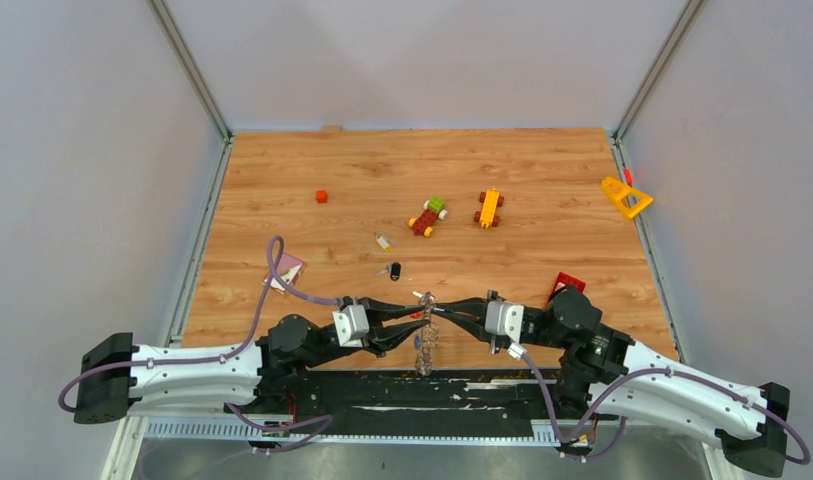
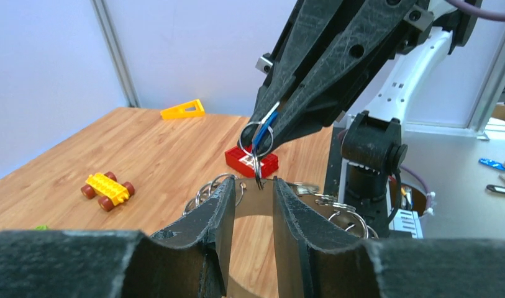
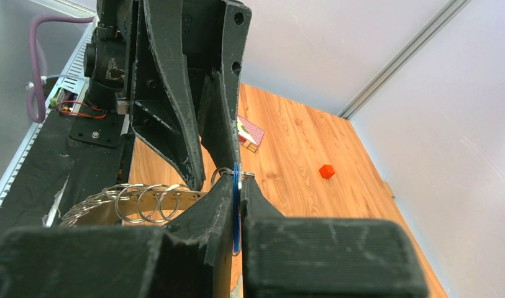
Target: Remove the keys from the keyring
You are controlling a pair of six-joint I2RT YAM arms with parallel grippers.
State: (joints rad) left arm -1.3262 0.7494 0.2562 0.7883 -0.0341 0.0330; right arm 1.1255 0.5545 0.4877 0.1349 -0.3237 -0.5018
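The keyring (image 1: 426,350), a big flat silver band carrying several small split rings, hangs between both arms near the table's front edge. My left gripper (image 2: 254,186) is part open at its band (image 2: 256,202). My right gripper (image 3: 238,180) comes in from the opposite side and is shut on a blue-headed key (image 3: 236,205). That key (image 2: 264,127) still hangs on a small split ring at the keyring's top. In the top view the left gripper (image 1: 414,312) and right gripper (image 1: 440,312) meet tip to tip. A black-headed key (image 1: 393,270) and another small key (image 1: 383,241) lie loose on the wood.
A red block (image 1: 567,284) lies just beyond the right gripper. Two toy block vehicles (image 1: 428,216) (image 1: 489,208) sit mid-table, and a yellow triangle (image 1: 625,197) lies at the far right. At the left are a small red cube (image 1: 321,196) and a pink card (image 1: 287,272).
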